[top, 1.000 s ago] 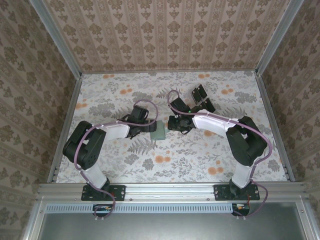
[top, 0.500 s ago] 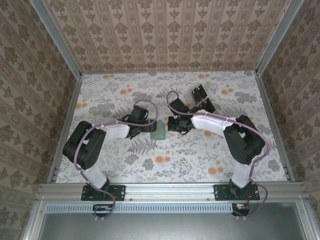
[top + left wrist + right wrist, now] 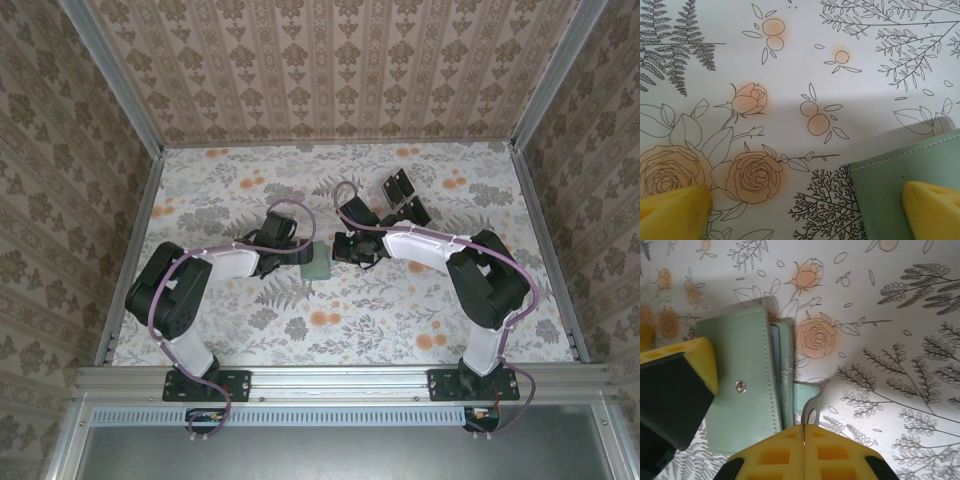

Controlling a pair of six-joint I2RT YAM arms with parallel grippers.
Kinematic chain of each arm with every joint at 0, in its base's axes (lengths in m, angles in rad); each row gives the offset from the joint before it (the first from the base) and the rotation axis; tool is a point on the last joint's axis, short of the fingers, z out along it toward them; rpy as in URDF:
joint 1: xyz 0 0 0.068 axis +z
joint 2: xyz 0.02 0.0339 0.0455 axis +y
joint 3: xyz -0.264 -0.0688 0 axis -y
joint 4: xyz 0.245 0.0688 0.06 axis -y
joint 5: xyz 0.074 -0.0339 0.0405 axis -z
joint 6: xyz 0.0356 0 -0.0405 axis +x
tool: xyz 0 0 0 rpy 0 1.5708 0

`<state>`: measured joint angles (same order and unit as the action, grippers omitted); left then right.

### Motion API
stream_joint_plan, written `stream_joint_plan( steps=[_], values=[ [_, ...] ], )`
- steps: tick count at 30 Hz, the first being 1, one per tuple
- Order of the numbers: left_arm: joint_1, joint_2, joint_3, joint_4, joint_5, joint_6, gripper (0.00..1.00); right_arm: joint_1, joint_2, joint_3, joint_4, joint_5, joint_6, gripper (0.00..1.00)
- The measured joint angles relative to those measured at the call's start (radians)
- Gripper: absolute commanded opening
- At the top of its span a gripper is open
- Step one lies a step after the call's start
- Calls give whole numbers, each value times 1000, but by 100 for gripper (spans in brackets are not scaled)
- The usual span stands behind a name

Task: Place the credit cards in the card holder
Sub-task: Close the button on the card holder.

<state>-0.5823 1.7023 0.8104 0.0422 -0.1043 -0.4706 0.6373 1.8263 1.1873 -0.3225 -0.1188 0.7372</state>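
The right pincer [image 3: 805, 436] has just come together: a second ago its pads stood partly apart, and now they meet along a tight seam. In the overhead view it [image 3: 343, 247] has also edged a little toward the card holder [image 3: 318, 264]. The free end of the holder's closure strap [image 3: 807, 402] runs into that seam, so the pads look clamped on the strap tip, though the contact itself is hidden under the yellow foam. The strap is off its snap stud and the holder's inner leaves show along the near edge. This reads as the opening step: with the strap caught, the cover can be drawn back to expose a slot.

The sage-green card holder [image 3: 742, 385] lies flat on the floral tabletop [image 3: 330, 330], just ahead and to the left of the right pincer's tips. It is joined to them only by the strap.

On its far side the left pincer [image 3: 802, 215] stands wide apart. One of its fingers [image 3: 685, 365] is over the holder's corner, apparently steadying it, and the other is over bare tabletop.

The black credit cards [image 3: 402, 196] sit well apart, behind the right arm, none yet picked up.
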Motion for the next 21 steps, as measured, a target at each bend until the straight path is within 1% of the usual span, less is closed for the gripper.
stream_joint_plan(
  steps=[11, 21],
  values=[
    [0, -3, -14, 24, 2, -6, 100, 0, 2, -2, 107, -80, 46, 0],
    [1, -4, -19, 35, 2, -8, 100, 19, 67, -2, 165, -122, 79, 0]
  ],
)
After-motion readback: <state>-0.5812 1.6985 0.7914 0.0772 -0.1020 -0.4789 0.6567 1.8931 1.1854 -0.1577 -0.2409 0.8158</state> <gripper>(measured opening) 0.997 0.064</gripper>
